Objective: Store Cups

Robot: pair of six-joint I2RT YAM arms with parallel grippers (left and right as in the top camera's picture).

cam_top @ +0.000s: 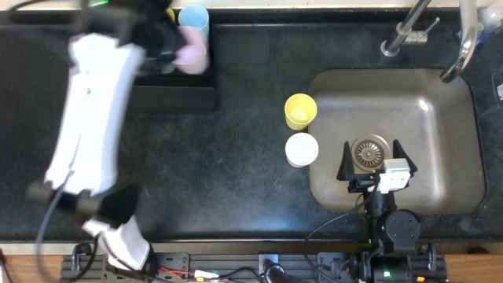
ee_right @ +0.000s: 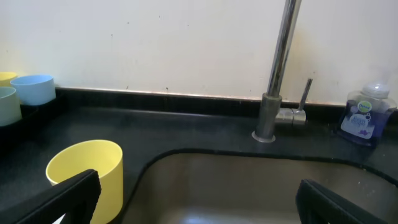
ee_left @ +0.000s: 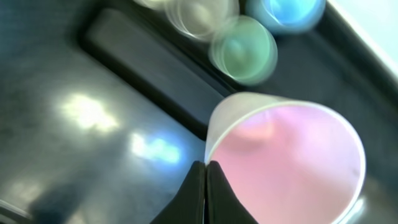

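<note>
The pink cup (ee_left: 292,162) is gripped at its rim by the left gripper (ee_left: 205,167), the fingers being pinched narrowly on the wall. It is held over the black tray (ee_left: 143,74), near the green cup (ee_left: 242,50) and the blue cup (ee_left: 286,9). The right gripper (cam_top: 369,161) is spread wide (jaws empty) over the sink (cam_top: 440,94). The yellow cup (cam_top: 300,111) and the white cup (cam_top: 302,149) are set on the counter (cam_top: 236,173) at the sink's left edge.

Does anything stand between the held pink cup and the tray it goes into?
Nothing visible does. The left hand holds the pink cup at the black tray edge. The green cup and blue cup stand beyond it.
</note>
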